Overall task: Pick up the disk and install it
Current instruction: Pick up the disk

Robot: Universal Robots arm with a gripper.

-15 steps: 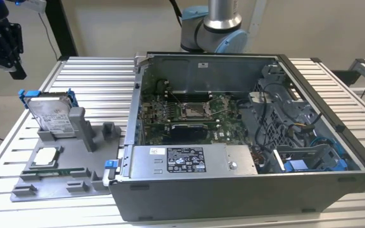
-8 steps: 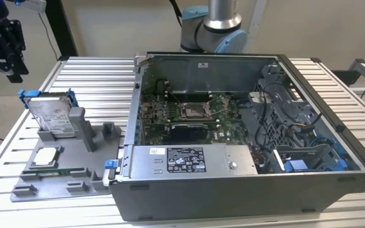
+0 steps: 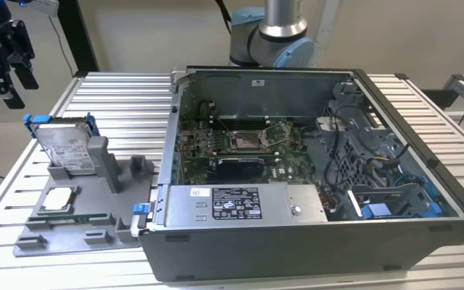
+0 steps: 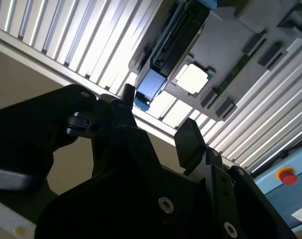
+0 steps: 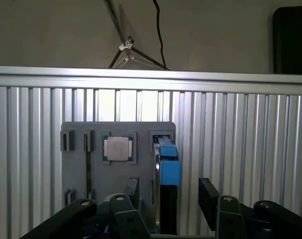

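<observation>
Black two-fingered tool (image 3: pixel 19 84), open and empty, hovers at eleven o'clock of the silver-grey, blue-framed rectangular metal disk (image 3: pixel 64 145); nothing picked up yet.

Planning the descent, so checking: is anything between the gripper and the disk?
Nothing visible does. The open gripper hangs above the disk, which stands upright in the grey holder, with only air between them in the exterior view.

Black pincer (image 3: pixel 22 95) with silver screws (image 4: pixel 165 203); silver arm (image 3: pixel 284 17), pale-blue joint caps (image 3: pixel 298 51).
</observation>
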